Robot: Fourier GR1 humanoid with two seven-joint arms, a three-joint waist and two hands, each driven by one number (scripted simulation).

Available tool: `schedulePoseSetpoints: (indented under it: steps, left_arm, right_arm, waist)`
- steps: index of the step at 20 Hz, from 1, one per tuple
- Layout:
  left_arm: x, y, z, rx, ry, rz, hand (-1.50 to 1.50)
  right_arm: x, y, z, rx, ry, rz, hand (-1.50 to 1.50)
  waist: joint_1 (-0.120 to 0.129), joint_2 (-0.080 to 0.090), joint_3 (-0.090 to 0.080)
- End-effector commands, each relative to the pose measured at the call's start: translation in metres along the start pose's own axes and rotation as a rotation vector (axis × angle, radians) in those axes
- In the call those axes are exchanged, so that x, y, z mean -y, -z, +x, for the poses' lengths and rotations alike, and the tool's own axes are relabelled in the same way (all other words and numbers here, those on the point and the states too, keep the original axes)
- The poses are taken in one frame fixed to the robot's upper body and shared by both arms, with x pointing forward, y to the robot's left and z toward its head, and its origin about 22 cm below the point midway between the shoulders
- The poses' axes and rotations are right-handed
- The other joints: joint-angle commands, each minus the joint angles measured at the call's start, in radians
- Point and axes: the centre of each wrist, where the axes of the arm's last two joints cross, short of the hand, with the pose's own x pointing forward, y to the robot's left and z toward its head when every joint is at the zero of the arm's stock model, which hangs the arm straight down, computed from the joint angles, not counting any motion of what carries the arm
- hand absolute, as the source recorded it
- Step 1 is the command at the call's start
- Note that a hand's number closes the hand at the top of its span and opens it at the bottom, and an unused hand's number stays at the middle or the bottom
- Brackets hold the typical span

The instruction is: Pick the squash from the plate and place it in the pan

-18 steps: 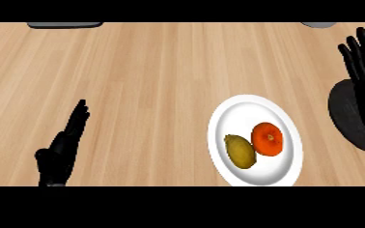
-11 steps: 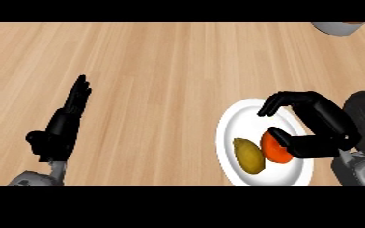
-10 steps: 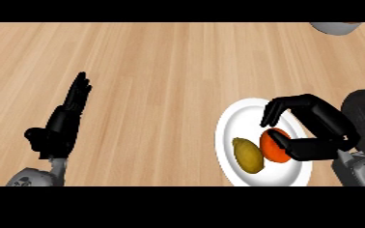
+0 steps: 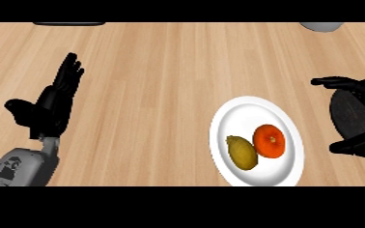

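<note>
Sitting untouched on the lower-right plate (image 4: 251, 107) — the squash (image 4: 242, 152); left hand (image 4: 50, 107) spread, mid-left (right hand (image 4: 336, 82): can't tell).

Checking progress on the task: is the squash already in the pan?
No, the squash lies on the white plate beside an orange fruit, apart from the pan.

Single view here, from the head, looking steeply down on the tabletop (image 4: 164, 77). It's close in: the left hand (image 4: 53, 104) and its forearm rise from the lower left edge, and the plate (image 4: 246, 111) lies well to that hand's right, near the right edge.
</note>
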Motion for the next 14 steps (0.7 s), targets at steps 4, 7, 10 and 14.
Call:
schedulePoseSetpoints:
  steps: [4, 7, 10, 14]
  left_arm:
    - [0.008, 0.006, -0.001, -0.016, -0.012, -0.016, 0.00]
    - [-0.001, 0.014, 0.007, -0.004, -0.005, -0.010, 0.00]
    - [-0.003, 0.019, 0.001, -0.010, -0.002, -0.001, 0.00]
    - [-0.002, 0.015, -0.005, 0.000, 0.003, -0.005, 0.00]
  right_arm:
    - [0.066, 0.014, 0.054, -0.006, -0.255, 0.281, -1.50]
    - [0.096, 0.021, 0.088, -0.066, -0.327, 0.327, -1.50]
    - [0.084, 0.049, 0.088, -0.043, -0.334, 0.357, -1.50]
    - [0.077, 0.073, 0.098, -0.002, -0.416, 0.373, -1.50]
  waist:
    - [0.011, -0.005, -0.004]
    - [0.010, -0.006, -0.005]
    - [0.002, -0.008, -0.006]
    - [-0.005, -0.010, -0.005]
